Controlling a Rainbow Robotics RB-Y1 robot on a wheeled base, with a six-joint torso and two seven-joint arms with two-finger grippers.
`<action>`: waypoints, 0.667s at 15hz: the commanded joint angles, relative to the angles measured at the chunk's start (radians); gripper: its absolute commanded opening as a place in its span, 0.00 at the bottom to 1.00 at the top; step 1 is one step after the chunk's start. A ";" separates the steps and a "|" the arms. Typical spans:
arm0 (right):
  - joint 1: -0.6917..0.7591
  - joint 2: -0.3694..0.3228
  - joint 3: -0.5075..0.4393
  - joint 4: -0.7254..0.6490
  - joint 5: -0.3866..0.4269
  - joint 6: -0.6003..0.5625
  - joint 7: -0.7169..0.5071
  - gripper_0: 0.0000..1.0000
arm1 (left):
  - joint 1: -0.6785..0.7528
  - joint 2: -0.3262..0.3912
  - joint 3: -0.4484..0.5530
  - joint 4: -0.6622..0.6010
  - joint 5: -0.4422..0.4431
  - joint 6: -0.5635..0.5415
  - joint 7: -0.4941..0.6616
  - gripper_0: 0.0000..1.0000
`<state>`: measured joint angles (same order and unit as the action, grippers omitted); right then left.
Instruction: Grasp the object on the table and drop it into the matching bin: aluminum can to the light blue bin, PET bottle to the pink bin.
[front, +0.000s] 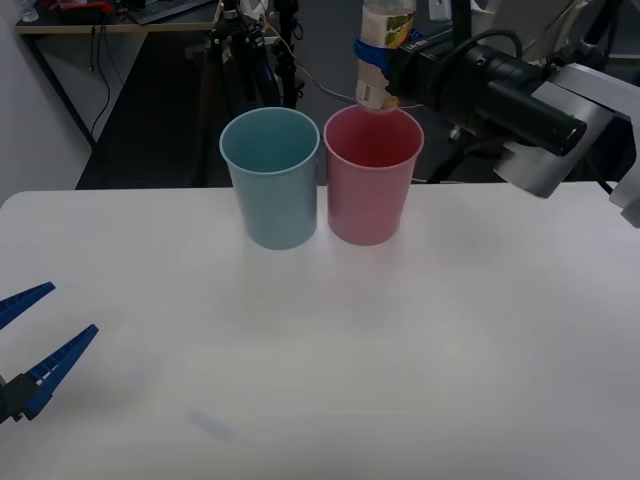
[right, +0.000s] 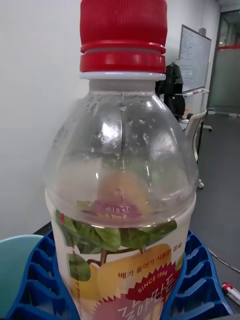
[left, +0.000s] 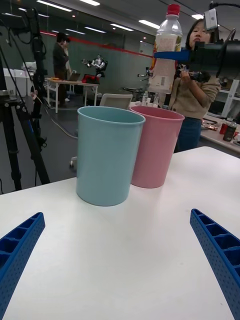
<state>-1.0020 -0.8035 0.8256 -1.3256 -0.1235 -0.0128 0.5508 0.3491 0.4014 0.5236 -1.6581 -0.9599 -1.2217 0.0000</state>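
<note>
Left gripper (front: 30, 345): parked well above the near left corner of the surface (front: 400, 350), well apart from both bins. Jaws stood wide open and empty, touching nothing; in the left wrist view the two blue ribbed fingers (left: 217, 260) sat at the corners with bare white surface between them.

Light blue bin (front: 271, 177): upright on the surface at the far middle, mouth open, interior apparently empty. It stood just beside the pink bin, the two rims touching or very nearly so.

Pink bin (front: 371, 175): upright, immediately right of the light blue bin, mouth open.

PET bottle (front: 384, 55): held clear of the surface, long axis upright, red cap (right: 123, 35) uppermost. Its base hung just above the pink bin's rim, over the far side of the mouth as the front view gave it; how squarely it centred front to back could not be told. Clear shoulder beaded with droplets inside, pale printed label below.

Right gripper (front: 385, 52): reached in from the right at bottle height, by far the nearer arm. Jaws were closed around the bottle's labelled body, a blue finger (right: 35, 280) on either side.

Judgement: the drop turned on the base lying wholly within the pink rim, not over the neighbouring blue one; release then looked sufficient.
</note>
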 joint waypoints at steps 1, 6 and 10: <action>0.000 0.010 0.000 0.002 0.015 0.007 0.000 0.00 | 0.000 0.000 0.000 0.000 0.000 0.000 0.000 1.00; 0.000 0.012 0.001 0.002 0.016 0.007 0.000 1.00 | 0.000 0.000 0.000 0.000 0.000 0.000 0.000 1.00; 0.002 0.010 0.000 0.002 0.015 0.007 -0.002 1.00 | 0.000 0.000 0.000 0.000 0.000 0.000 0.000 1.00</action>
<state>-1.0005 -0.7918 0.8254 -1.3248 -0.1082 -0.0061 0.5494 0.3491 0.4014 0.5236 -1.6581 -0.9599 -1.2217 0.0000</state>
